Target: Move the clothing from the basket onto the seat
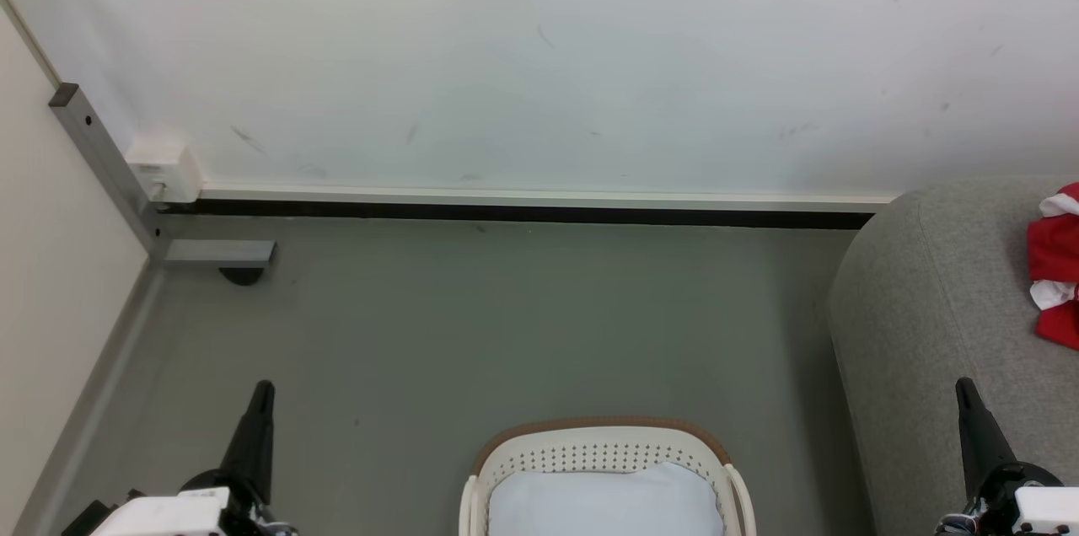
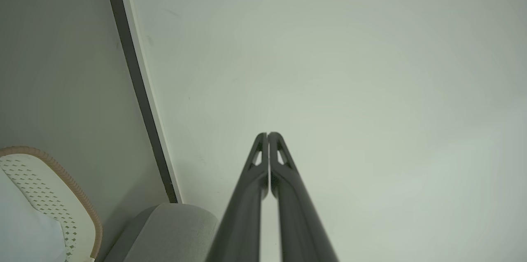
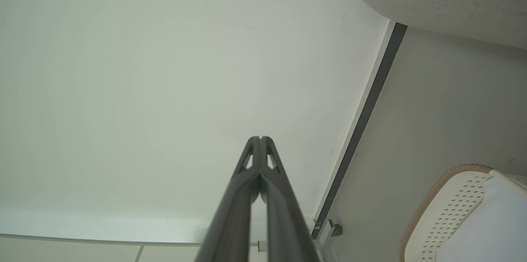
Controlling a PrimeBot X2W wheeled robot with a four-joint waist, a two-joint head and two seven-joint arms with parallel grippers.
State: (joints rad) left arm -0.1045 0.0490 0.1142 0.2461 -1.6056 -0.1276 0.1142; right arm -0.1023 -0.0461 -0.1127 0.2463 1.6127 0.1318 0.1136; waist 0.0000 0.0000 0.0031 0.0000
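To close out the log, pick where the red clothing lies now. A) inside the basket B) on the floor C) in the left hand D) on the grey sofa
D: the red clothing lies on the grey sofa, and the basket has a pale liner cloth in it.

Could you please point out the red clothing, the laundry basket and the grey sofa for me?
red clothing (image 1: 1055,254): head view, on a red fold at the right edge.
laundry basket (image 1: 590,457): head view, on its perforated far wall.
grey sofa (image 1: 927,308): head view, on the upholstered top near its rounded end.
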